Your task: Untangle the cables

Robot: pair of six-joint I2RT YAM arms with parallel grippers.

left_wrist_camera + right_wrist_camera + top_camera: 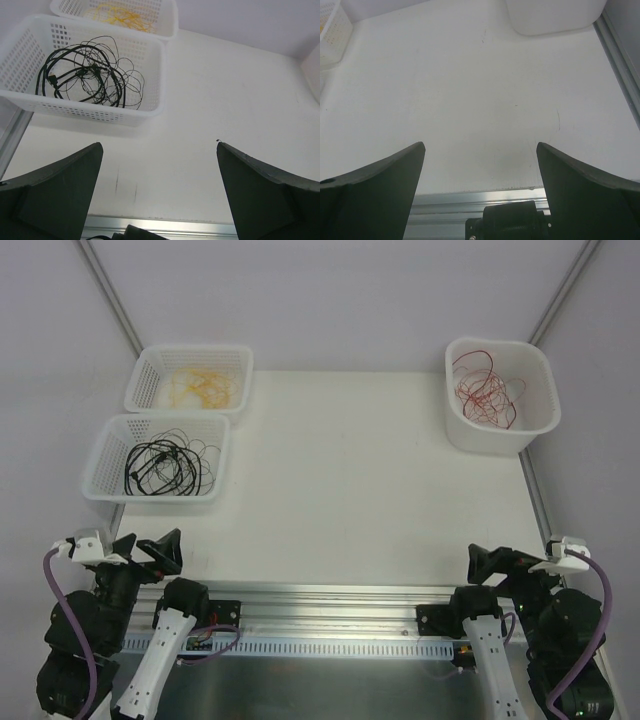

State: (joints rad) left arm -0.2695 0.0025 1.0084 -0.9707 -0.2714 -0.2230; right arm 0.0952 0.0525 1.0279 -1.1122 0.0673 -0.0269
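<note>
Near edge, 6 o'clock: my left claw [159, 146] and right claw [480, 145] stand spread wide, holding nothing. Black cables [165, 465] lie in the 9 o'clock basket [100, 462]. Yellow cables [200, 388] fill the 10 o'clock basket [190, 350]. Red cables [485, 390] sit in the 2 o'clock tub [490, 440].

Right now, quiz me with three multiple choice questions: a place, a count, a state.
1. Where are the red cables? A) white tub B) a cardboard box C) a drawer
2. Containers holding cables? A) two B) three C) four
3. How are the left hand and right hand? A) both open, empty B) both shut C) left gripping a cable
Answers: 1A, red loops sit inside the tub. 2B, tub, far basket of yellow cables, near basket of black cables. 3A, both spread wide, nothing between.
</note>
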